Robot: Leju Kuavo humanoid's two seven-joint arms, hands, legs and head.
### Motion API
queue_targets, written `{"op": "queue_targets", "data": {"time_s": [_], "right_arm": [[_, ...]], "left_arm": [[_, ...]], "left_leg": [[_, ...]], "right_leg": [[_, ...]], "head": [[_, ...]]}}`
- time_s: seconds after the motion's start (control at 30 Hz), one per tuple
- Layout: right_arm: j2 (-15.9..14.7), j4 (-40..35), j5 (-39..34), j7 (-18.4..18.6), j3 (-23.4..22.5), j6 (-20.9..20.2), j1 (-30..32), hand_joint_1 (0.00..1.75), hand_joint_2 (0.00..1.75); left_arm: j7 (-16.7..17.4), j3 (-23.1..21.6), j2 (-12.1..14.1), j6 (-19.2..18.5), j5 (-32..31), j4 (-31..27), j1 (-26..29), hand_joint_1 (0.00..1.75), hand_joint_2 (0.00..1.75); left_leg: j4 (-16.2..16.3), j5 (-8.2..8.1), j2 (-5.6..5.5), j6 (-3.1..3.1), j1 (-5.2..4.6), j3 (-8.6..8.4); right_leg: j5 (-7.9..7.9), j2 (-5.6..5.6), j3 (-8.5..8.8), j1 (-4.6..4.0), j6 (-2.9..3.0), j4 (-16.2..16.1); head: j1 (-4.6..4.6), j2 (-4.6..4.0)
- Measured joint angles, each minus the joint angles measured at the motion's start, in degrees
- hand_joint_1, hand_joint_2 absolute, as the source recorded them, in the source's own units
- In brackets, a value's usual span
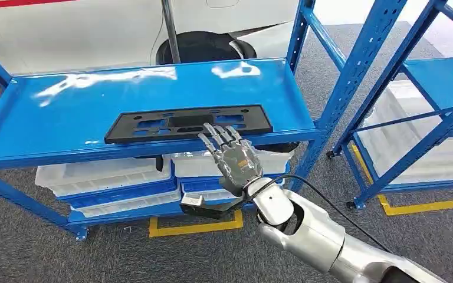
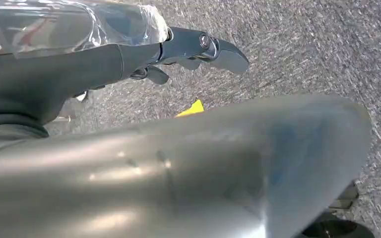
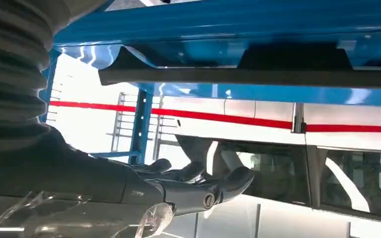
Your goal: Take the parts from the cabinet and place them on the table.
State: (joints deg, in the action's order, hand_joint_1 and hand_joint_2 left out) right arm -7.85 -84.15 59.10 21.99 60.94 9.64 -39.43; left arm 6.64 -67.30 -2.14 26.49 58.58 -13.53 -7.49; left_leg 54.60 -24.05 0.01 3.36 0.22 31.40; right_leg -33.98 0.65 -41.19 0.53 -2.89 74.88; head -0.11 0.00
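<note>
Right hand (image 1: 236, 158) at frame centre, fingers spread flat, holding nothing, fingertips at the near edge of the black part (image 1: 187, 123). Left hand (image 2: 188, 49) hangs over grey carpet, fingers loosely extended, nothing held. Part lies flat mid-frame on the blue shelf (image 1: 65, 112), long axis left-right: thin, rectangular, with cut-outs. White bins (image 1: 103, 177) sit below the shelf; a blue upright (image 1: 354, 76) stands right.

Flat part (image 1: 187, 124) on shelf (image 1: 65, 106) near its front edge, bins (image 1: 106, 177) beneath.
</note>
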Motion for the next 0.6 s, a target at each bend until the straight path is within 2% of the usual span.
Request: {"op": "queue_targets", "data": {"time_s": [0.03,0.07,0.1,0.13,0.17,0.2,0.27,0.33,0.37,0.4,0.47,0.5,0.53,0.57,0.6], "right_arm": [[0.0,0.0,0.0,0.0,0.0,0.0,0.0,0.00,1.75],[0.0,0.0,0.0,0.0,0.0,0.0,0.0,0.00,1.75],[0.0,0.0,0.0,0.0,0.0,0.0,0.0,0.00,1.75],[0.0,0.0,-0.1,0.0,0.0,0.0,0.0,0.00,1.75],[0.0,0.0,-0.2,0.0,0.0,-0.1,0.0,0.00,1.75],[0.0,0.0,-0.3,0.0,0.0,-0.2,-0.1,0.00,1.75],[0.0,0.0,-0.3,0.0,0.0,-0.3,0.1,0.00,1.75],[0.1,0.0,-0.3,0.0,0.0,-0.3,0.0,0.00,1.75],[0.1,0.0,-0.4,-0.2,0.0,-0.4,-0.1,0.00,1.75],[0.1,0.0,-0.5,-0.3,0.0,-0.7,-0.2,0.00,1.75],[0.1,0.0,-1.1,-0.6,0.1,-1.3,-0.1,0.00,1.75],[0.1,0.0,-1.2,-0.7,0.3,-1.6,0.0,0.00,1.75],[0.1,0.0,-1.5,-0.8,0.4,-1.8,0.1,0.00,1.75],[0.1,0.0,-1.6,-1.0,0.5,-1.9,0.2,0.00,1.75],[0.1,0.0,-1.7,-1.2,0.5,-2.1,0.2,0.00,1.75]], "left_arm": [[0.0,0.0,0.0,0.0,0.0,0.0,0.1,0.00,0.00],[0.0,0.0,0.0,0.0,0.0,0.0,0.2,0.00,0.00],[0.0,0.0,0.0,0.0,0.0,0.0,0.1,0.00,0.00],[0.0,0.0,0.0,0.0,0.1,0.0,0.1,0.00,0.00],[-0.1,0.0,0.0,0.0,0.2,0.0,0.0,0.00,0.00],[-0.1,0.0,0.0,0.0,0.2,0.0,-0.1,0.00,0.00],[-0.2,0.0,0.0,0.0,0.2,0.0,0.0,0.00,0.00],[-0.2,0.0,0.0,0.0,0.3,0.0,0.0,0.00,0.00],[-0.2,0.0,0.0,0.0,0.3,0.0,-0.1,0.00,0.00],[-0.2,0.0,0.0,0.0,0.3,0.0,-0.2,0.00,0.00],[-0.2,0.0,0.0,0.0,0.3,0.0,-0.1,0.00,0.00],[-0.2,0.0,0.0,0.0,0.3,0.0,0.0,0.00,0.00],[-0.2,0.0,0.0,0.0,0.3,0.0,0.1,0.00,0.00],[-0.2,0.0,0.0,0.0,0.3,0.0,0.1,0.00,0.00],[-0.2,0.0,0.0,0.0,0.3,0.0,0.1,0.00,0.00]], "left_leg": [[0.0,-0.33,-0.03,-0.12,0.08,-0.44],[0.0,-0.71,-0.07,-0.32,0.17,-0.96],[0.0,-1.21,-0.11,-0.60,0.28,-1.67],[0.1,-1.74,-0.14,-0.95,0.31,-2.23],[0.1,-2.11,-0.16,-1.39,-0.09,-2.31],[0.3,-2.36,-0.16,-1.67,-0.12,-2.17],[0.0,-2.45,-0.05,-1.95,-0.04,-2.27],[0.4,-3.20,0.04,-2.50,0.24,-2.14],[2.9,-4.41,0.03,-2.79,0.25,-1.22],[7.2,-6.21,0.01,-3.06,0.32,0.93],[17.2,-9.60,0.00,-3.32,0.36,6.72],[20.1,-9.87,0.00,-3.32,0.36,8.79],[20.4,-9.09,0.01,-3.27,0.36,9.67],[17.4,-6.27,0.00,-3.00,0.34,9.00],[12.6,-3.08,-0.02,-2.72,0.29,7.30]], "right_leg": [[1.92,-0.05,-0.18,0.13,-0.09,-1.3],[4.79,-0.14,0.96,0.24,-0.14,-4.9],[8.63,-0.36,3.38,0.39,-0.20,-10.9],[11.50,-0.65,5.53,0.60,-0.36,-16.1],[10.49,-0.68,6.56,0.30,-0.45,-17.6],[10.33,-0.60,6.71,0.30,0.29,-18.4],[10.02,-0.44,6.47,-0.08,0.97,-18.3],[9.96,-0.32,6.79,0.30,1.72,-18.5],[9.72,-0.33,7.04,0.32,2.10,-18.5],[9.59,-0.33,7.15,0.32,2.34,-18.5],[9.27,-0.31,7.30,0.19,2.65,-18.5],[9.08,-0.24,7.45,0.13,2.73,-18.5],[8.91,-0.09,7.69,0.10,2.75,-18.5],[8.54,0.06,8.27,0.04,2.70,-18.5],[8.19,0.19,8.84,-0.02,2.63,-18.5]], "head": [[0.00,0.00],[0.00,0.00],[0.00,0.00],[0.02,0.00],[-0.02,0.00],[-0.07,0.00],[-0.09,0.00],[-0.04,0.00],[-0.22,0.00],[-0.24,0.00],[-0.26,0.00],[-0.24,0.00],[-0.26,0.00],[-0.26,0.00],[-0.26,0.00]]}}
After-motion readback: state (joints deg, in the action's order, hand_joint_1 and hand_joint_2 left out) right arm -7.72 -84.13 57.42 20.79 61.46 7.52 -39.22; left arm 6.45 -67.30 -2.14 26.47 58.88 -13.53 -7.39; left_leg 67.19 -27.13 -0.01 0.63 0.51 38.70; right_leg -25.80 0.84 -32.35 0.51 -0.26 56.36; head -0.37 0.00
